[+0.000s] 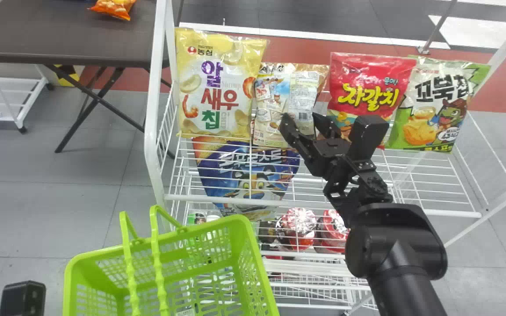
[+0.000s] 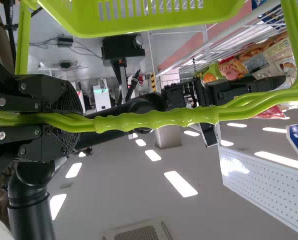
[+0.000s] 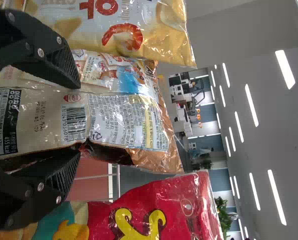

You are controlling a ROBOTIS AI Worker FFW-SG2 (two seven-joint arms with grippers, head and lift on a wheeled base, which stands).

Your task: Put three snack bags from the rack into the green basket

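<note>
Right tool [image 3: 79, 119]: fingers apart, beige bag [image 3: 124, 120] between; should centre, squeeze evenly, then lift clear of red bag [image 1: 369, 81]. Left tool [image 2: 76, 120]: clamped on basket handle [image 2: 158, 119].

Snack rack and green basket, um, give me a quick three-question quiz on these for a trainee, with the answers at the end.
1. Fill in: the left gripper holds the green basket by its ____.
2. Between the right gripper's open fingers, which bag is seen? a) red; b) tan, with a barcode; c) green.
3. True or false: the red bag is in the basket.
Key: 1. handles; 2. b; 3. false.
</note>
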